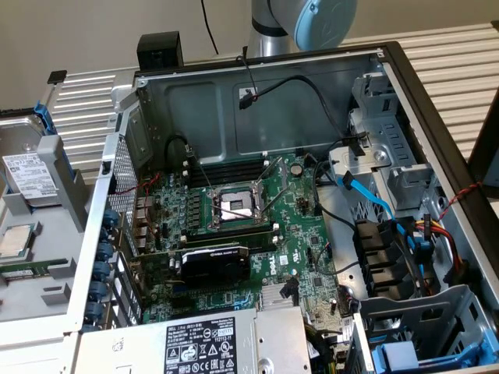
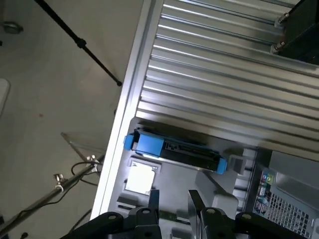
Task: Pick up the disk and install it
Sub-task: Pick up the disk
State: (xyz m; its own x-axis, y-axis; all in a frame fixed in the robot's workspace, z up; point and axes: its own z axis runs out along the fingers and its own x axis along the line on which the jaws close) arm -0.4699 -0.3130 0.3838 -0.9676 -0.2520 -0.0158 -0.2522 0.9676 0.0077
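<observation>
Plainly, the end effector is hanging outside the open computer case, off the case's perforated side wall, above the grey tray that is sitting against that wall on the exterior view's left. Its two fingers are standing apart with a bare gap between them and are gripping nothing.

The disk is resting in that tray, outside the case, and nothing is touching it, so the pick-up is not yet done. From the end effector it is lying straight ahead, beyond the fingertips and clear of them. The small square processor chip is sitting between the two, closer to the fingers than to the disk.

The disk's long axis is running from one blue end of its carrier frame to the other, roughly at right angles to the case's side wall. As far as I can judge, that axis is lying nearly parallel to the line joining the two fingers, so the gap is facing along the disk's length rather than across its narrow width. In the exterior view the white label is facing sideways, toward the camera.
</observation>
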